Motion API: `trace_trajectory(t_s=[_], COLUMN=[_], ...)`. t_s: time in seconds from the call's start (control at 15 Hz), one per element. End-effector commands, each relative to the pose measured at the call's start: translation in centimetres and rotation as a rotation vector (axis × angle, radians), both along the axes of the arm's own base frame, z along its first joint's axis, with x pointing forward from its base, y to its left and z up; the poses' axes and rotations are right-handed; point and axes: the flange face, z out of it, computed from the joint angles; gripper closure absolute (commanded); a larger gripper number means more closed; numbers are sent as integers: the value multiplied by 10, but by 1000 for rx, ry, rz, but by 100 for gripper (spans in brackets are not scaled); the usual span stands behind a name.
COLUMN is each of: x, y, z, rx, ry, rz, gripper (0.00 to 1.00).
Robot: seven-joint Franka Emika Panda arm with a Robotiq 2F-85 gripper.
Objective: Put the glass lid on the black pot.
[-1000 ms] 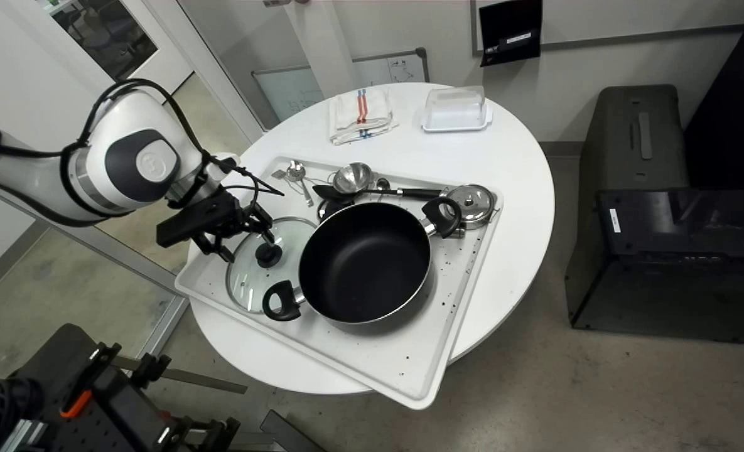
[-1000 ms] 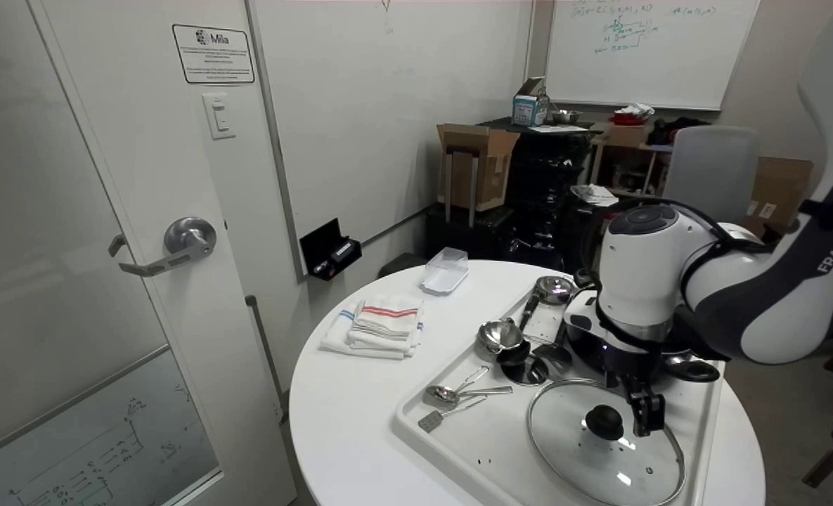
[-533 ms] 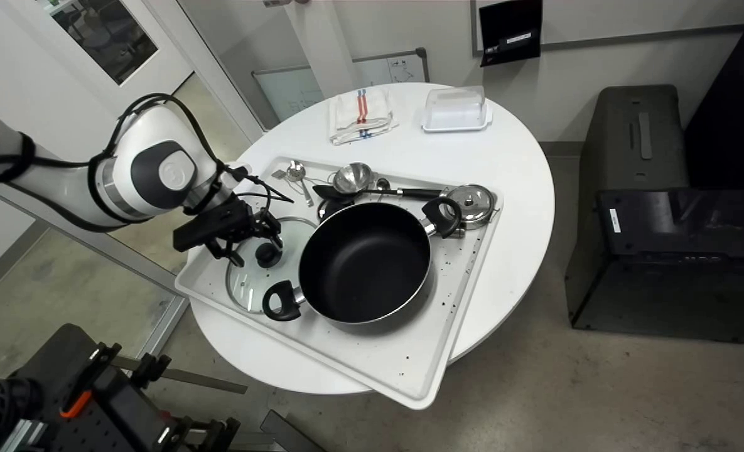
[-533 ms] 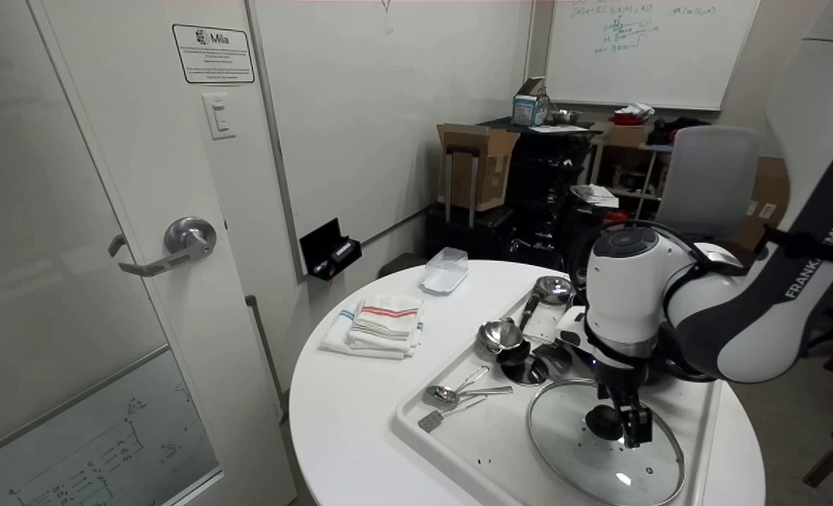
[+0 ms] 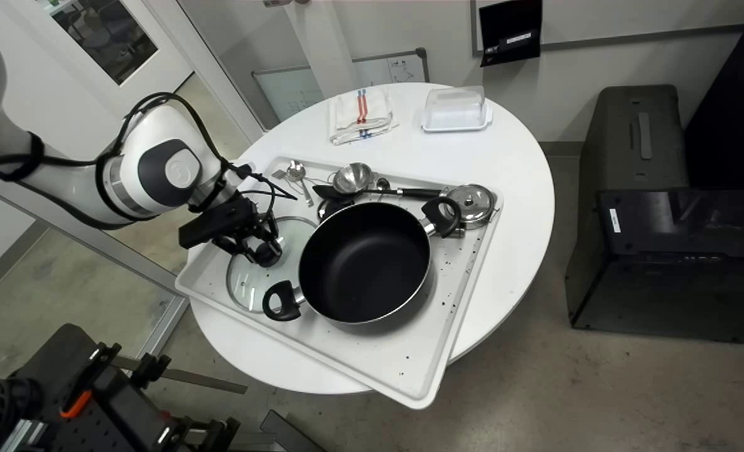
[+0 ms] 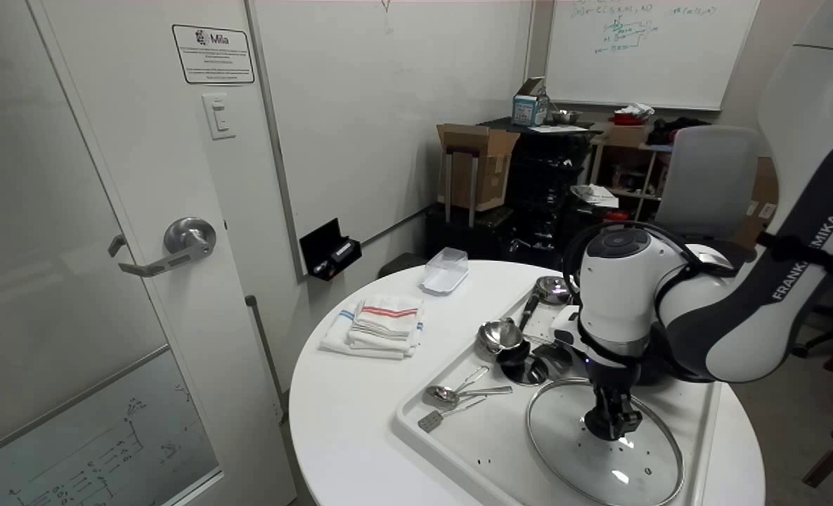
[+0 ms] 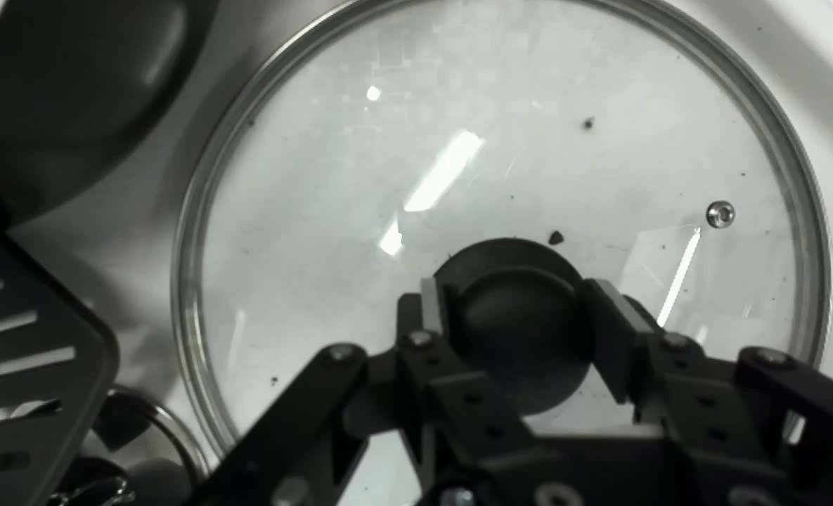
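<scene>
The glass lid (image 7: pixel 318 183) lies flat on the tray, its metal rim and dark round knob (image 7: pixel 521 337) plain in the wrist view. My gripper (image 7: pixel 518 309) is closing on that knob, one finger pad on either side of it. In an exterior view the gripper (image 5: pixel 263 248) comes down over the lid (image 5: pixel 296 235) from the left. Just right of the lid there stands the black pot (image 5: pixel 365 263), uncovered, with one loop handle (image 5: pixel 282 300) reaching over the lid's edge. The arm hides most of the pot in an exterior view, where the lid (image 6: pixel 564 450) shows in front.
A white tray (image 5: pixel 422 358) on the round table carries everything. A slotted spatula (image 7: pixel 29 358) and several metal utensils (image 6: pixel 451 397) lie behind the pot and lid. Folded towels (image 5: pixel 359 116) and a clear-topped box (image 5: pixel 456 110) sit at the table's back.
My gripper has moved right and down in an exterior view, reached the lid's knob, and begun closing on it from open. The lid and pot stay essentially where they were.
</scene>
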Motion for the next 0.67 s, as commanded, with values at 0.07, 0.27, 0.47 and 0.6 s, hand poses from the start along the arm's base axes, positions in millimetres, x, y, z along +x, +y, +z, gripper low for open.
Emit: trace_trajectory(t_s=[0.07, 0.27, 0.47, 0.6], x=[2, -2, -9, -13], y=[1, 3, 10, 17], z=[-1, 12, 30, 41], rx=[0, 14, 37, 51], ry=[-11, -14, -14, -26], rz=[-1, -2, 4, 17], gripper=[75, 75, 75, 75])
